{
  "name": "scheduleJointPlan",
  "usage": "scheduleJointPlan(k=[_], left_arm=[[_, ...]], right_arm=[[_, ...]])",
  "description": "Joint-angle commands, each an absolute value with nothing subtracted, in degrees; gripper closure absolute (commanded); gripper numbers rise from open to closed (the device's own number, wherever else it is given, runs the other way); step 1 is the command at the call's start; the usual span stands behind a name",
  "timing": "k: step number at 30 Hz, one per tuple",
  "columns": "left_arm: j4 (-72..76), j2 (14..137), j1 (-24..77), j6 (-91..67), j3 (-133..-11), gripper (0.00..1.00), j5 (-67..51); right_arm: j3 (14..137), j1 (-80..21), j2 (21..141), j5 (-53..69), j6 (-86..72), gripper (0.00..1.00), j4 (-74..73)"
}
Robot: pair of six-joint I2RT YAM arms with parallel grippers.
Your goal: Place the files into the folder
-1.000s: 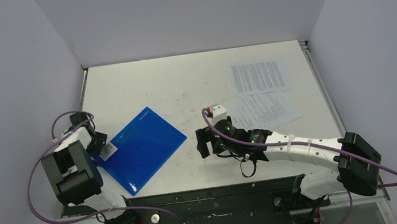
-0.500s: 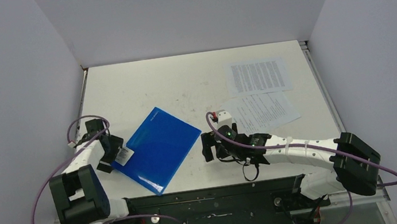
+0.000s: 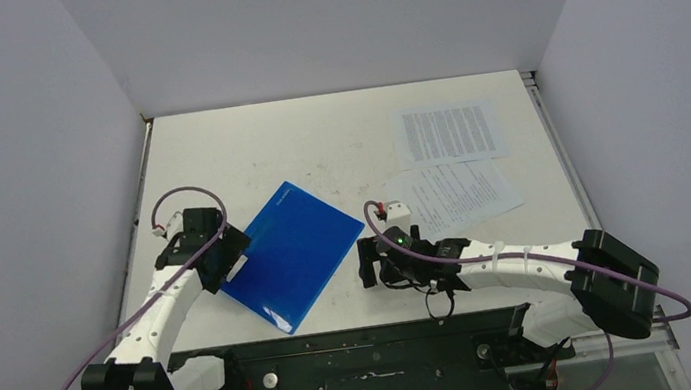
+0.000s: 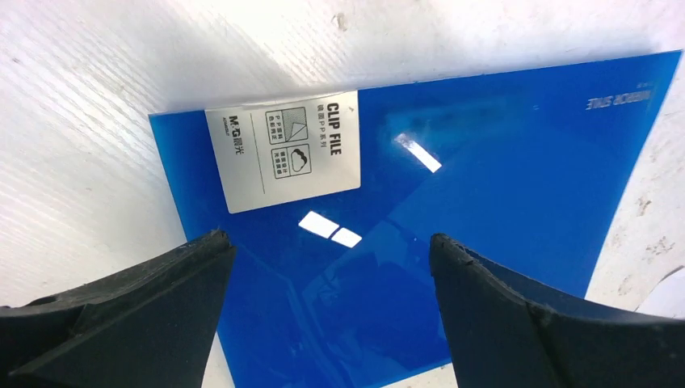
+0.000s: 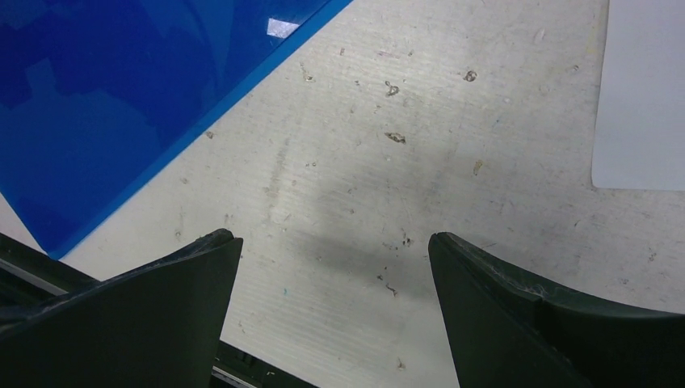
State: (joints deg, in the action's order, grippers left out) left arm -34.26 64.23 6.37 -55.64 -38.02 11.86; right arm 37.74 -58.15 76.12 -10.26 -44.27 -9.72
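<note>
I see the folder [image 3: 291, 255] lying flat and closed on the table [image 3: 313, 129], on its left half, turned so that one corner points to the near edge. My left gripper [image 4: 327, 242] hangs over the folder's left corner, close to the white label [image 4: 283, 149]. Its two fingers stand wide apart with only the blue cover under them, so it holds nothing. My right gripper [image 5: 333, 238] is also wide open, low over bare table just to the right of the folder, and nothing is between its fingers. The files [image 3: 449, 133] are well apart from the folder, on the right side of the table. One sheet lies straight toward the far edge, and the second sheet [image 3: 457, 192] lies tilted just nearer to me. I cannot tell if the two overlap
</note>
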Motion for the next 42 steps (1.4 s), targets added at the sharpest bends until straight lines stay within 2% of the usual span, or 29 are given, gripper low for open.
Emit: scheduleJointPlan(k=[1, 6, 13, 18, 25, 31, 41, 42], left_arm=[[-36.5, 60.5, 6.8, -52.7, -43.1, 0.09, 16.0], [-34.7, 61.1, 6.6, -50.1, -46.0, 0.08, 19.1], [-29.8, 68.3, 5.0, -49.3, -47.3, 0.06, 25.4], [-23.3, 73.5, 2.7, -46.8, -46.8, 0.06, 20.9], [-14.3, 77.0, -4.9, -47.4, -42.6, 0.03, 7.1], [-8.1, 77.8, -5.3, -48.0, -38.6, 0.03, 3.5], [-6.1, 79.1, -2.7, -48.9, -35.0, 0.03, 1.8], [-6.1, 79.0, -2.0, -49.0, -34.5, 0.00, 1.7]], right_arm=[[36.8, -57.8, 74.0, -11.9, -46.0, 0.10, -8.1], [36.7, -57.8, 75.1, -10.6, -46.5, 0.10, -6.6], [38.1, -57.8, 78.2, -8.0, -47.0, 0.10, -4.9], [38.2, -58.0, 79.8, -6.3, -46.6, 0.10, -3.4], [38.6, -58.0, 82.2, -2.9, -45.5, 0.10, -0.5], [38.9, -58.2, 83.4, -1.8, -45.3, 0.10, -0.4], [38.7, -58.1, 82.8, -1.4, -45.4, 0.10, 1.1], [38.7, -58.0, 82.6, -1.7, -45.4, 0.10, 0.9]])
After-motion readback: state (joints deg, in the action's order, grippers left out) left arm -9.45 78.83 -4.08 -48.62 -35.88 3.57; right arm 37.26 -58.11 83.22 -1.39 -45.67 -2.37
